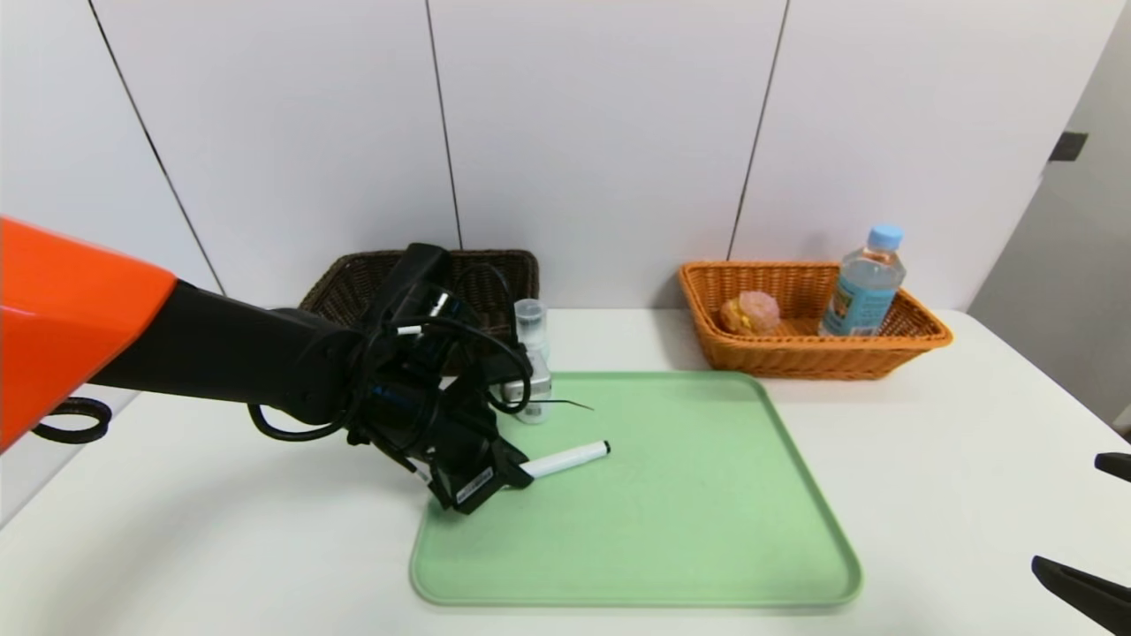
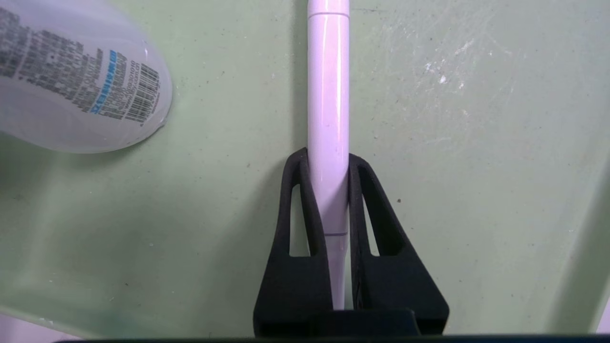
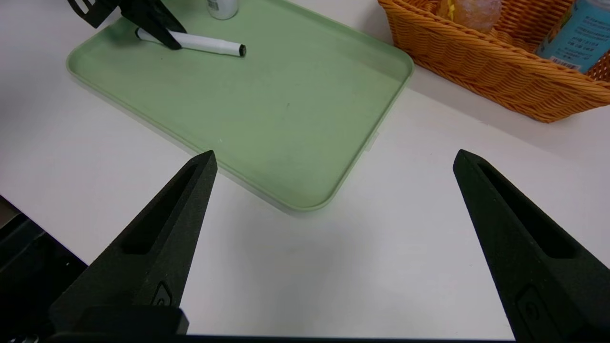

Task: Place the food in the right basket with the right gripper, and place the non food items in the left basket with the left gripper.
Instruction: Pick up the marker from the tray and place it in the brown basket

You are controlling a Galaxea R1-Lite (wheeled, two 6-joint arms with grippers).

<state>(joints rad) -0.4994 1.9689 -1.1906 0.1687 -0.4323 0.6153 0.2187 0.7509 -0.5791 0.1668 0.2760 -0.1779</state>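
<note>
Two baskets point(image 1: 800, 358) point(image 1: 353, 274), one tray point(image 1: 707, 495), one marker point(image 1: 565, 459), two bottles point(image 1: 864, 283) point(image 1: 533, 358), and seemingly one pastry point(image 1: 749, 313).

Setting: lab-style test station; plain white table point(image 1: 928, 459), bare white panelled wall point(image 1: 601, 132), staged green tray point(image 1: 795, 495).

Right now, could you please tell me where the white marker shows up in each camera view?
Head view: marker on the tray's near-left part, in the left claw.
Left wrist view: marker centre, between the fingers.
Right wrist view: marker at top left.
Shared landmark: the green tray.
</note>
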